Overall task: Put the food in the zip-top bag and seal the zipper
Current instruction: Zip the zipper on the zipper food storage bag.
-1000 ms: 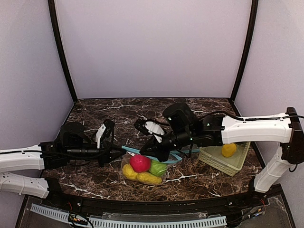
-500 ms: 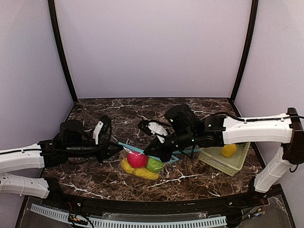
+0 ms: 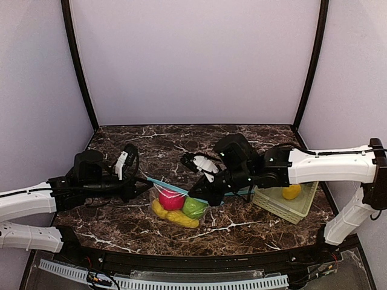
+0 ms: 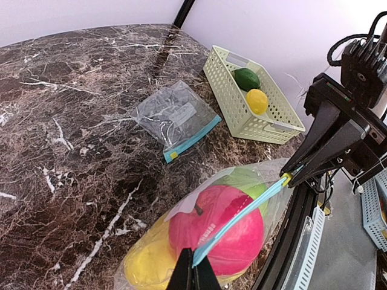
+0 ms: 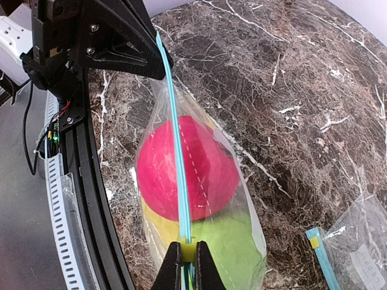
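- Top external view: shows the clear plastic zip-top bag (image 3: 181,212) farther left than a second ago, carried there by both arms. Holds the glossy red ball (image 3: 171,199), light green ball (image 3: 195,208) and yellow pieces (image 3: 175,218) inside, over the dark marble counter (image 3: 242,226).
- Left wrist view: shows the left fingers (image 4: 186,279) pinched shut on one end of the bag's blue zipper strip (image 4: 242,211). Adds a dark green piece (image 4: 247,77) and a yellow piece (image 4: 257,101) in the pale green slatted basket (image 4: 242,124), plus a second, flat zip-top bag (image 4: 172,115).
- Right wrist view: shows the right fingers (image 5: 171,270) clamped shut on the strip's other end at a small yellow tab (image 5: 187,249), with the strip pulled straight across the red ball.
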Controlling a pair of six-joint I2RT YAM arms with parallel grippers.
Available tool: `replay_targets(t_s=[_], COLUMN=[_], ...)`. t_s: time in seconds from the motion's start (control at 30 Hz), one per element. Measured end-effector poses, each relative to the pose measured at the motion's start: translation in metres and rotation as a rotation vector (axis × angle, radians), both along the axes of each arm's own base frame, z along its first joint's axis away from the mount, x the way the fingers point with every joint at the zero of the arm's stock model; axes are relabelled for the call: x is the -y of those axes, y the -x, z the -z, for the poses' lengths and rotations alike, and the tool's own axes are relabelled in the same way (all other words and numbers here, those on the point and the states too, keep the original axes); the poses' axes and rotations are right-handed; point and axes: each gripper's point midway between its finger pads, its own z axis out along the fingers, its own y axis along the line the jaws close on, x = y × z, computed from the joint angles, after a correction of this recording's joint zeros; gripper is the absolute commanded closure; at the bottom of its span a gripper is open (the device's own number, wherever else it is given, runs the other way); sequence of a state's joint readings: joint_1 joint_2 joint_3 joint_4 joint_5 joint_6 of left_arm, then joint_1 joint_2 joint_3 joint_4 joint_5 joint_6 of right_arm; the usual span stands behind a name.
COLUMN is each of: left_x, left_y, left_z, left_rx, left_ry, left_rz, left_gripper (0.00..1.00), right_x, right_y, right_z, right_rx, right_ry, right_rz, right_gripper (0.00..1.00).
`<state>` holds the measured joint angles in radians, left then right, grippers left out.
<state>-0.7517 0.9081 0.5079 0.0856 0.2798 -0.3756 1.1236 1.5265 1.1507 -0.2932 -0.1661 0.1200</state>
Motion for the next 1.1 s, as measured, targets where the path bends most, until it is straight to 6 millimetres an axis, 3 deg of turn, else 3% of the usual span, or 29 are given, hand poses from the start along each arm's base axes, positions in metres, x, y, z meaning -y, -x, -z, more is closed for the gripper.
replay_targets(t_s=[1.1], left_x=[-0.013], left_y=[-0.009], left_z=[0.004], left_rx=[-0.035], left_ry=[-0.006], left_rz=[-0.058], left_gripper=[0.99], right_x=[0.037], right_y=[0.003], right_z=[0.007], right_rx=[-0.033], right_ry=[0.043], right_rz=[0.095], right_gripper=[1.0])
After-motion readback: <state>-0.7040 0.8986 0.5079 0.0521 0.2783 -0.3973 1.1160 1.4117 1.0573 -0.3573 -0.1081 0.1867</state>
